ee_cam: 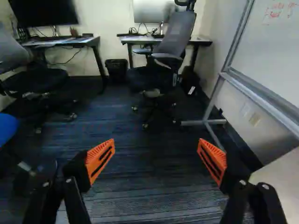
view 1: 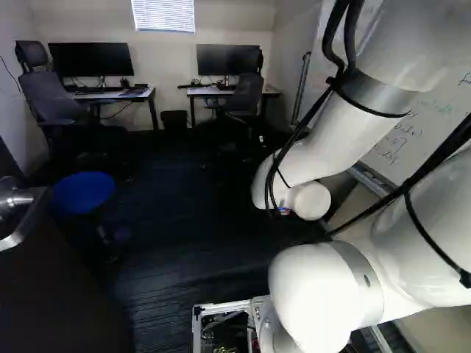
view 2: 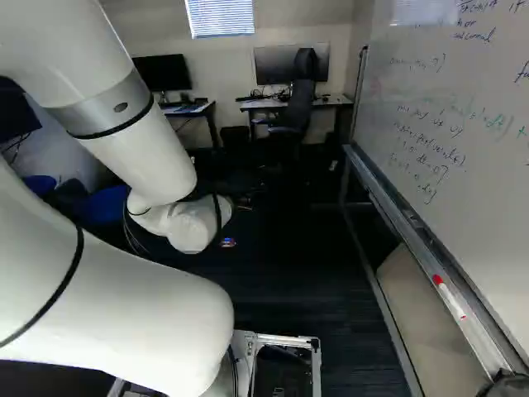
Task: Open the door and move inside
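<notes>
Tool (ee_cam: 156,142) spread wide and empty, with open carpet (view 1: 184,220) between door edge (view 1: 66,279) and whiteboard frame (view 2: 430,260).

Your 11 o'clock: left desk (view 1: 110,95), monitor (view 1: 90,59) on top. Your 12: right desk (view 1: 212,91), screen (view 1: 221,59). Floor (view 1: 184,228): bin (view 1: 174,120) between desks, two chairs (ee_cam: 175,37), blue stool (view 1: 82,193) at your 10.

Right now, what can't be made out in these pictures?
- Door, left base view: far side cut off by the edge, as is part of its handle.
- Gripper, both base views: not seen, apparently behind the arm.
- Blue stool, wrist view: seat cut off by the edge.
- Whiteboard, left base view: partly hidden by the arm.
</notes>
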